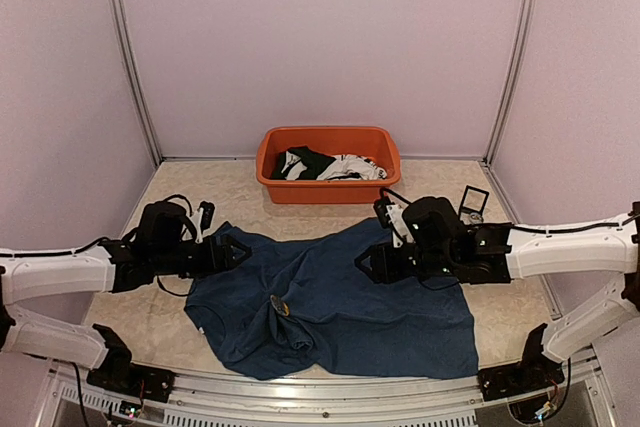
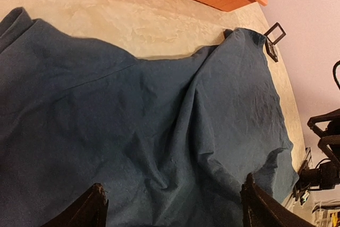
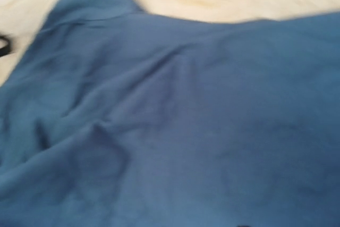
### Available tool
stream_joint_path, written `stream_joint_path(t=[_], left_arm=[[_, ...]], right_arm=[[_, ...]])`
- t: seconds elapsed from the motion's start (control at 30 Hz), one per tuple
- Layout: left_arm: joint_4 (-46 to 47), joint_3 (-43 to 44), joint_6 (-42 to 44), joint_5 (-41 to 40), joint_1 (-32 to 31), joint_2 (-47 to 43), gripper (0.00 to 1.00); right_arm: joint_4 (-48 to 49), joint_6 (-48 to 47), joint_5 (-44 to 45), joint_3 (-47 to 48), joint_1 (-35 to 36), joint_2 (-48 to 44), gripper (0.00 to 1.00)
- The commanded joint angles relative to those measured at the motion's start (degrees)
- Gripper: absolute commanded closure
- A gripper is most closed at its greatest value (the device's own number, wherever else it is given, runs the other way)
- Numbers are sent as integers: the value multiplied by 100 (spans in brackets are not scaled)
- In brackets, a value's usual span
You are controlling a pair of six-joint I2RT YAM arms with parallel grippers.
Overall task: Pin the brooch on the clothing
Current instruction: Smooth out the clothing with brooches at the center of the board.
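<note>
The dark blue T-shirt point(image 1: 330, 297) lies spread on the tabletop point(image 1: 160, 327), just nearer than the orange tub point(image 1: 330, 162). The left tool point(image 2: 172, 211), nearer than the tub and to its left, is spread wide over the shirt. The right tool point(image 1: 368, 262) hangs over the shirt below the tub's right end. It is half open.

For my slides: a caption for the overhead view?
Left gripper and right gripper above a navy T-shirt, orange tub behind.

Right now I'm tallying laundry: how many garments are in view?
3: the navy T-shirt spread on the table, a black garment and a white garment in the orange tub; more may lie hidden beneath them.
</note>
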Motion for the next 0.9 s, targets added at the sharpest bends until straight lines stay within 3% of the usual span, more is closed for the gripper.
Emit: stream_joint_path(t=[0.0,0.1,0.3,0.37,0.43,0.63,0.87], left_arm=[[-929,-32,-590,-213,27,-375,26],[-979,-130,-808,-112,147,-357,43],[-614,-328,-1056,10,444,334,87],[-592,-294,-1132,-98,522,609,96],[-651,-122,-1104,-227,569,948,100],[-1135,472,-1029,-622,640,1843,100],[-1635,1014,-478,-1617,923,2138,100]], right_arm=[[-553,766,440,-45,-330,519,50],[-380,946,299,-147,-554,759,52],[-79,1028,256,-245,-839,982,52],[-86,1023,273,-230,-921,1063,52],[-126,1026,288,-204,-1009,1145,52],[-157,1137,309,-182,-1356,1399,52],[-79,1134,188,-28,-1643,1827,52]])
